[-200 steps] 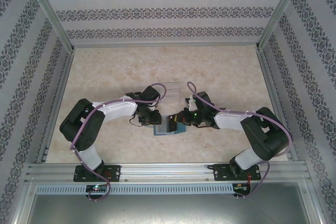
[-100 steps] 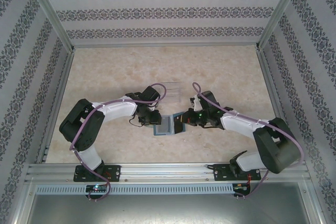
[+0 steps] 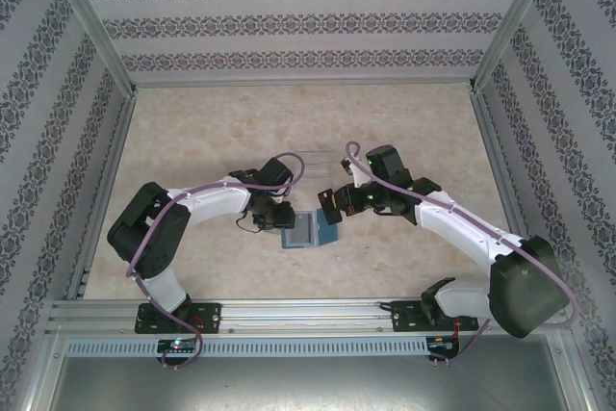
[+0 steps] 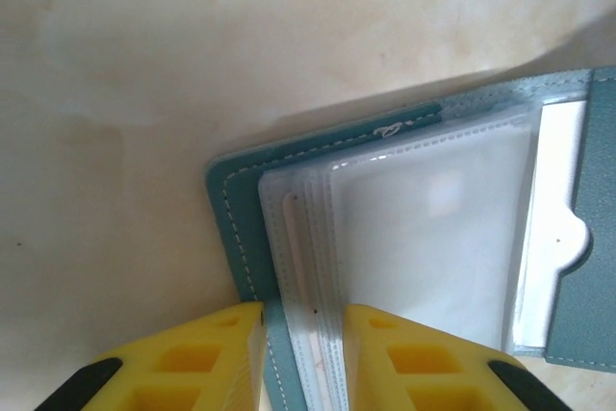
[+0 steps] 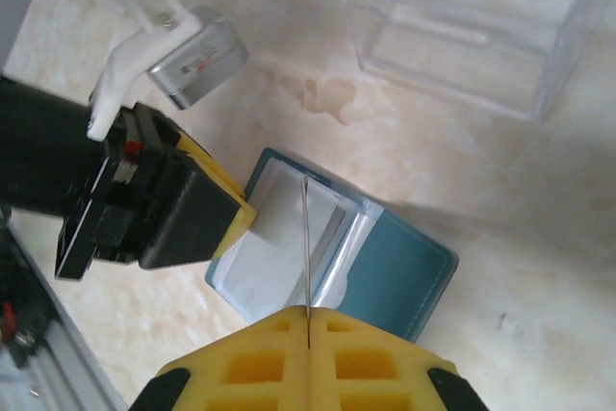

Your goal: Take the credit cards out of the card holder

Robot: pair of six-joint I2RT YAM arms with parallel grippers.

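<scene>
— Now the right arm (image 3: 452,223) pulls up and back from the card holder (image 3: 310,230), which lies open on the table (image 3: 404,141)!
— And the right gripper (image 5: 308,320) is clamped tight on one credit card (image 5: 306,228), edge-on above it. Left gripper (image 4: 303,320), jaws part open, pins the holder's edge.
— One card out, I'd say; more inside, can't tell.

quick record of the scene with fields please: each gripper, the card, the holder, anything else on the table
left gripper: part open, on the card holder edge
right gripper: shut on one credit card, seen edge-on
card holder: open on the table, clear sleeves showing
clear box: beyond the holder, apart from it
</scene>
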